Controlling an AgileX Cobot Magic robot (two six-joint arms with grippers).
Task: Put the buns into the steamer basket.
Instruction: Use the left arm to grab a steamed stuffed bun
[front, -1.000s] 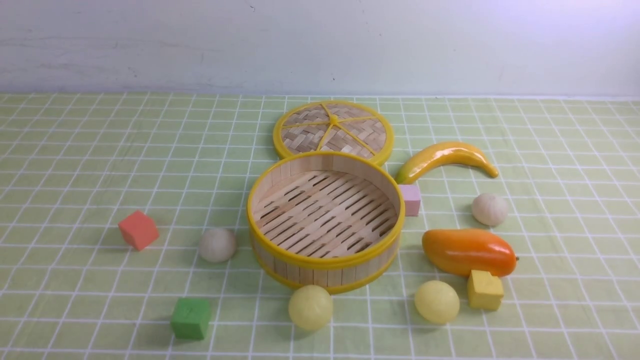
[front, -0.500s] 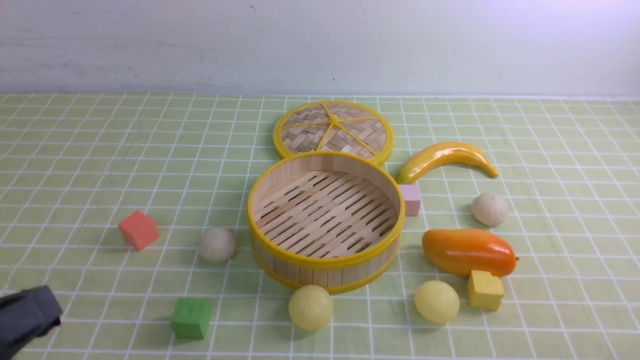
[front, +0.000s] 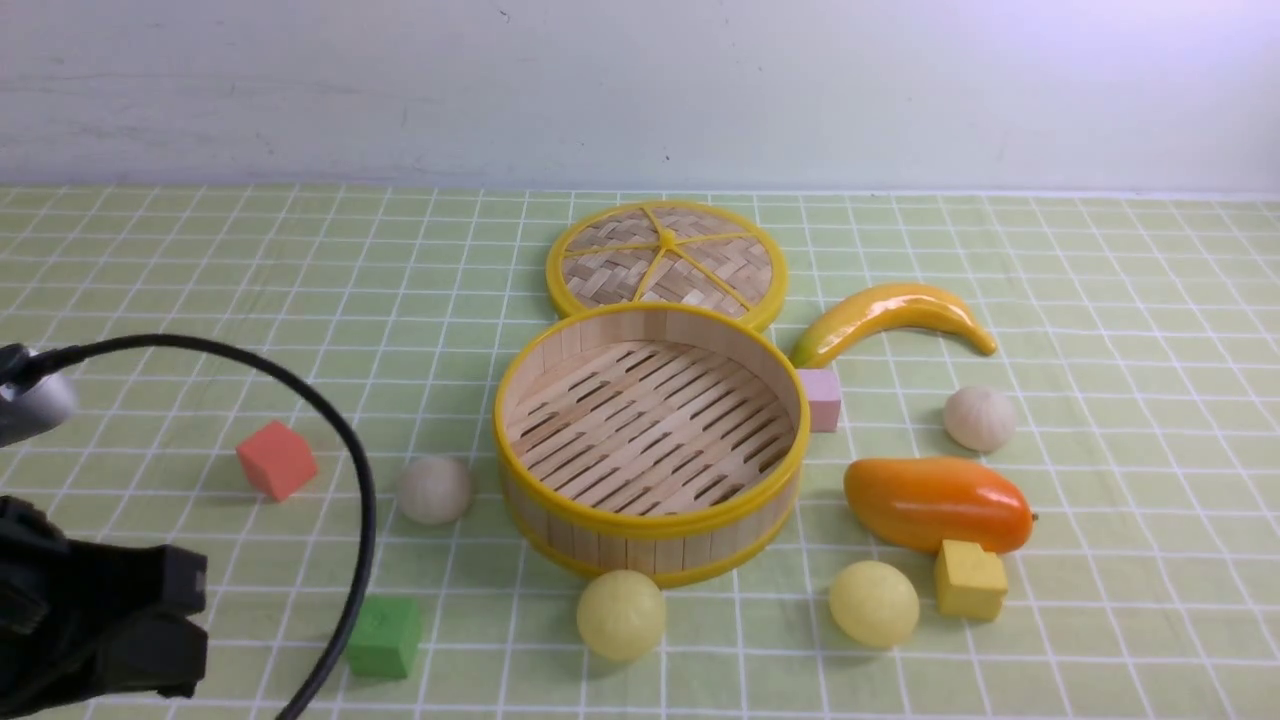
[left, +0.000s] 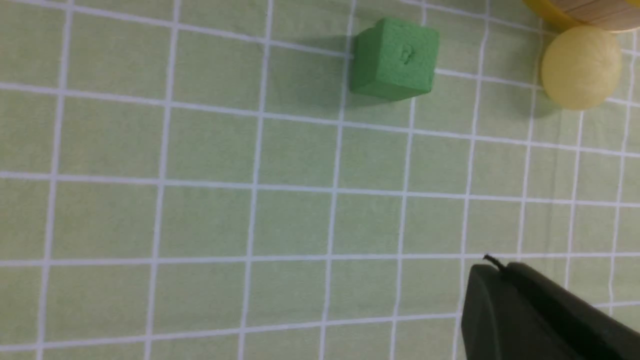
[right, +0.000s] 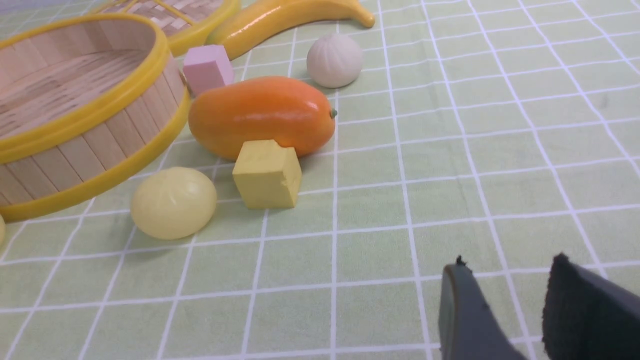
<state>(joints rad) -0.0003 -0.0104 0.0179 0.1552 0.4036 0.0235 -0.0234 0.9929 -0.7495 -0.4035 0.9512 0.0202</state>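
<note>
Your left gripper is well above the near-left corner of the checked cloth. Its jaws are pressed together with nothing in them, and a black cable arcs above it. Its wrist camera shows the green cube well apart from the fingertips.

Your right gripper hovers over bare cloth at the near right. Its jaws are parted with a clear gap and hold nothing.

The steamer basket sits upright in the middle, and all 4 buns lie outside it on the cloth:
- The left off-white bun is near the basket's left wall.
- The front yellow bun is right up against the near wall, though I cannot tell whether they touch.
- The right yellow bun is just beside the yellow cube.
- The right off-white bun is farther back, between the mango and the banana.

The yellow cube is tucked against the mango's near side. The pink cube is just beside the basket's right wall. The woven lid lies flat behind the basket, with their rims meeting. The red cube stands alone out on the left.
</note>
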